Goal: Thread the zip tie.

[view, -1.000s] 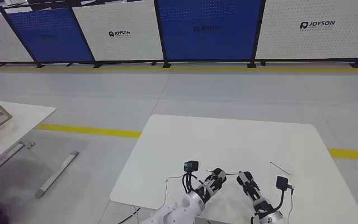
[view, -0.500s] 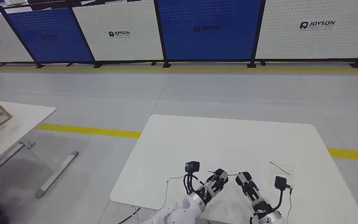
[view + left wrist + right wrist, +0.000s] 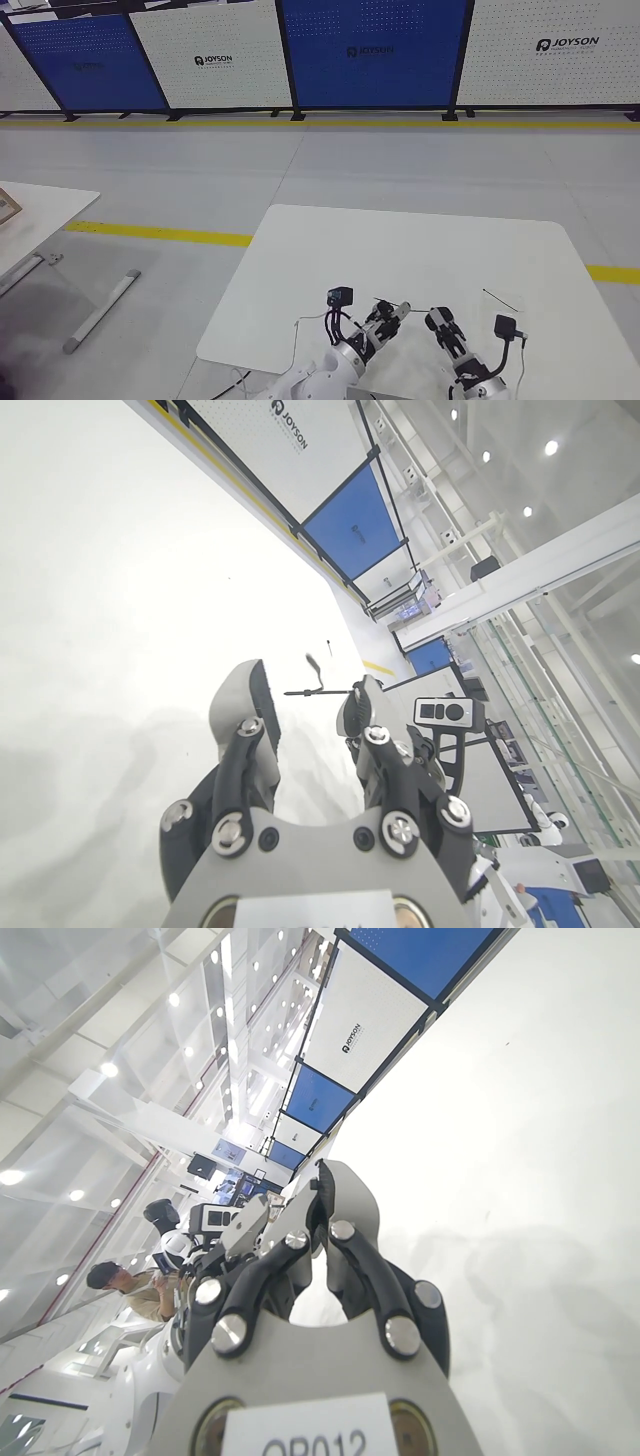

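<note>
Our left gripper (image 3: 309, 689), lower centre of its wrist view, gapes wide and grips nothing. The zip tie (image 3: 320, 691) crosses the gap at its fingertips. Our right gripper (image 3: 319, 1178) is clamped, apparently on the tie's far end. Closing off-line could bend the strap or knock it loose.

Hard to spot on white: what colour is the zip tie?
Black zip tie; clearest in left wrist view.

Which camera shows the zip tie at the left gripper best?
Left wrist view: the zip tie shows large and dark inside the open left gripper. Top view: a faint line. Right wrist view: the shut right gripper instead.
</note>
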`<move>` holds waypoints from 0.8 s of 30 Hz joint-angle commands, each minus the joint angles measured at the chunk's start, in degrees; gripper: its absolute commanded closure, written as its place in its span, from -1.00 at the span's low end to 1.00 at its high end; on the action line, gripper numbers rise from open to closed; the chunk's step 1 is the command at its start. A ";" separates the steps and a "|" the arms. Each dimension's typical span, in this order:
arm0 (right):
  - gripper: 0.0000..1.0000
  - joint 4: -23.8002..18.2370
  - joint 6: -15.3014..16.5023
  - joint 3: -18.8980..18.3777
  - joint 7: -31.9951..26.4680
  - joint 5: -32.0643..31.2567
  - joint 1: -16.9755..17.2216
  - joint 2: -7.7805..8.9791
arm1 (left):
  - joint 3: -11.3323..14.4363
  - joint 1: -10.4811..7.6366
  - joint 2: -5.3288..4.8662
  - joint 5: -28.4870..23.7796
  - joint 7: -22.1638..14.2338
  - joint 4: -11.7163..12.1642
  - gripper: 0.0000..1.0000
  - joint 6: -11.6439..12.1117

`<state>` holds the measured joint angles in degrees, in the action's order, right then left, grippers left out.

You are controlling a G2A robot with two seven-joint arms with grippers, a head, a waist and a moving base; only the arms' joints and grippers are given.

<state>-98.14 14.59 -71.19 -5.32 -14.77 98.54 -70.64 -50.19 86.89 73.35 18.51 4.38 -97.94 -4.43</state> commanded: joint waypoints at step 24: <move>0.20 -0.11 -0.61 0.04 -0.30 -0.54 -0.19 -0.16 | -0.56 0.10 0.17 0.33 -0.13 -0.19 1.00 0.63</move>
<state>-98.35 13.97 -71.19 -5.48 -15.42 98.42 -70.79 -50.75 86.99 73.51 18.86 4.16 -98.12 -3.92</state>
